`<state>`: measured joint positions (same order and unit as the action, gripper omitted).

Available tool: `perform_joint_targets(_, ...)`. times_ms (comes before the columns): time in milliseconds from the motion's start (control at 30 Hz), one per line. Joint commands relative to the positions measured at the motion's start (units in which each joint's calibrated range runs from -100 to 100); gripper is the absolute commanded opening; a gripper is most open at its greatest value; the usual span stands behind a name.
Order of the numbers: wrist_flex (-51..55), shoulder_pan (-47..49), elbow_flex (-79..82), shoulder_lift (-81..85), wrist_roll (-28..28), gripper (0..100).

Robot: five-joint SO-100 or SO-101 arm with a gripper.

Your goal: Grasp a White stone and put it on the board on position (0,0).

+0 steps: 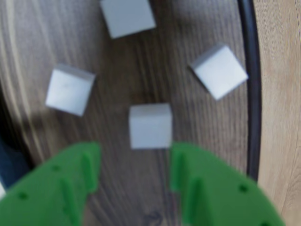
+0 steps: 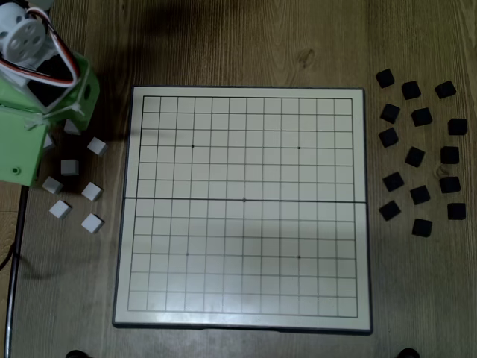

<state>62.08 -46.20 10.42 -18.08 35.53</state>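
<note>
Wrist view: the green fingers point(image 1: 134, 162) gape wide and empty, with the White stone point(image 1: 150, 125) just ahead of their gap, slightly off-centre.

Wrist view soft, blurred (edges worst); fixed view dim.

The desk point(image 2: 246, 45) shows brown wood grain with a dull sheen. On it, the board point(image 2: 246, 224) looks smooth, matt cream with a dark grey rim. Left of the board, the White stone point(image 1: 150, 126) is matt with flat, plain faces. The jaws are matt green plastic.
</note>
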Motion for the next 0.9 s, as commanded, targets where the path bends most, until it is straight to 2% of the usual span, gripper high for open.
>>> perform_joint_targets(0, -1.3, -0.5, -0.8, 0.9, -1.7, 14)
perform_joint_targets(867, -5.8, -2.4, 3.1, 0.0, -3.0, 15)
